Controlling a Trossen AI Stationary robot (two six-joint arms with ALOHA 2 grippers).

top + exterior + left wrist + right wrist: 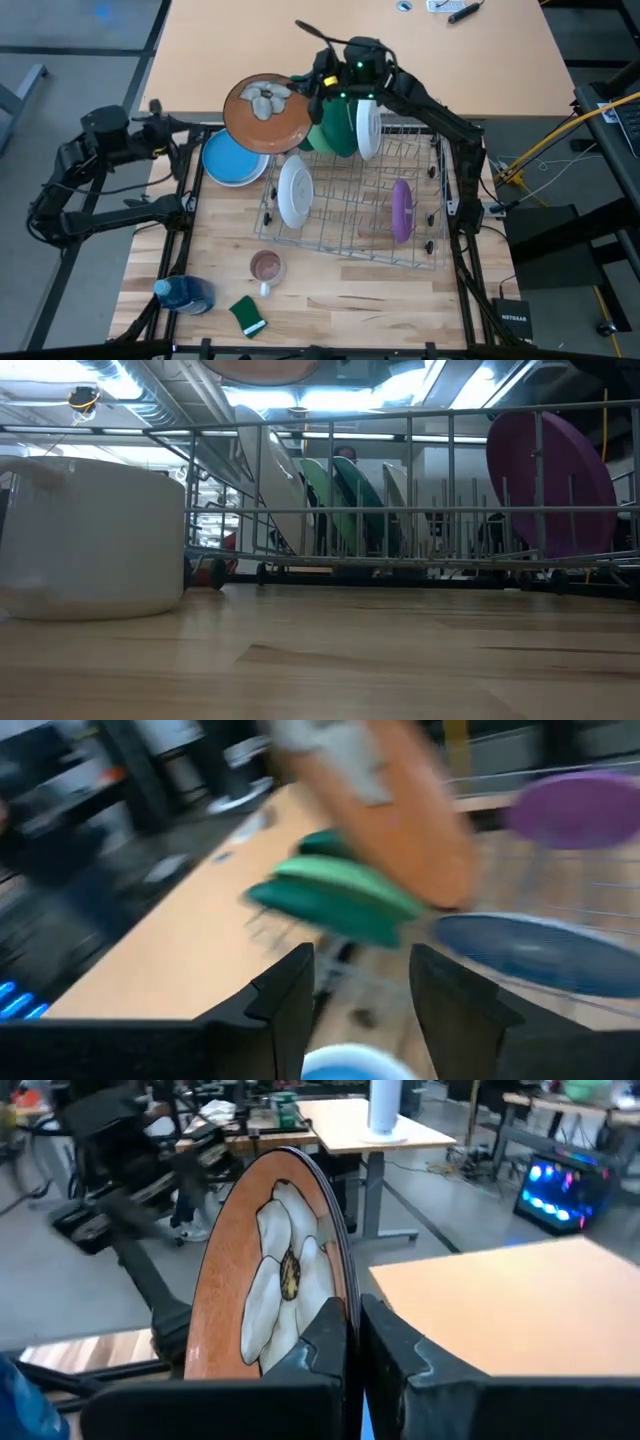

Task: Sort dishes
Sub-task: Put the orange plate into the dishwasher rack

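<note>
My right gripper (316, 90) reaches in from the table's right and is shut on an orange plate with a white flower (266, 112). It holds the plate high over the far left corner of the wire rack (345, 250). In the rack, green plates (335, 128), two white plates (295, 192) (367, 128) and a purple plate (401, 210) stand on edge between the wires. A blue plate (235, 158) lies flat on the table left of the rack. My left gripper (185, 130) moves part open near the blue plate, and nothing is between its fingers (290, 990). My right gripper pinches the orange plate's rim (346, 1305) between its two fingers (322, 1335), one on the flowered face and one on the back. The fingers come nearly level from the table's right. The plate is lifted clear of the rack and table, tilted, with its flowered face showing from above.
A small mug (266, 266), a green sponge (247, 315) and a blue bottle (185, 295) sit near the front edge. The rack fills the middle of the wooden board. A tan table top (450, 70) lies beyond the rack.
</note>
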